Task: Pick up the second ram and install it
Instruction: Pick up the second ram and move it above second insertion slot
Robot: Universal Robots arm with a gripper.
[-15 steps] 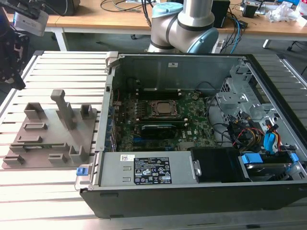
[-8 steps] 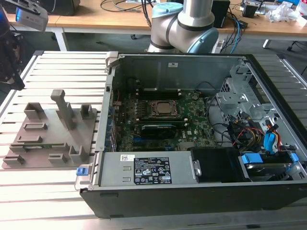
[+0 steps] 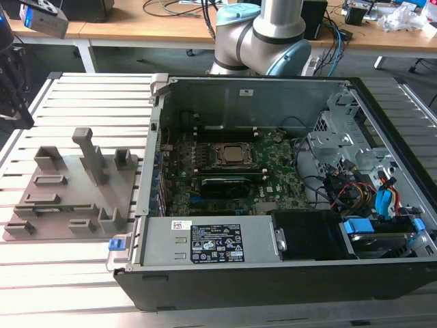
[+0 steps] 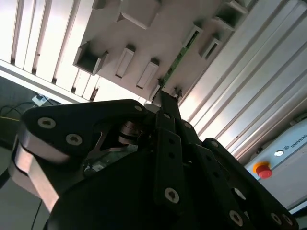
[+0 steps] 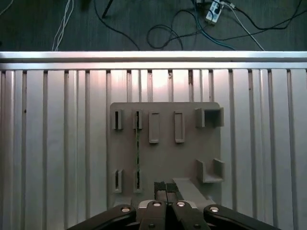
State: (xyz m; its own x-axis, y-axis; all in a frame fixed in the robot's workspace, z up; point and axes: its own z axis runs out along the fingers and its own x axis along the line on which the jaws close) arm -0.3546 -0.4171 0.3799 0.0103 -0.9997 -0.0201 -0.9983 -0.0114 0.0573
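Closest in, the gripper [image 5: 166, 185] hovers above the grey holder plate [image 5: 165, 158], its fingertips pressed together and pinching nothing. Beyond them the second ram [image 5: 137, 153] stands on edge in the plate's slots — off to one side of the fingers. Lowered like this, the shut tips would likely strike plate or stick — tilting or chipping it. Beside the plate sits the open computer case [image 3: 273, 290].

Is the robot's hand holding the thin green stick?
No, the thin green circuit-board stick stands on edge in a slot of the grey holder plate, and the hand grips nothing.
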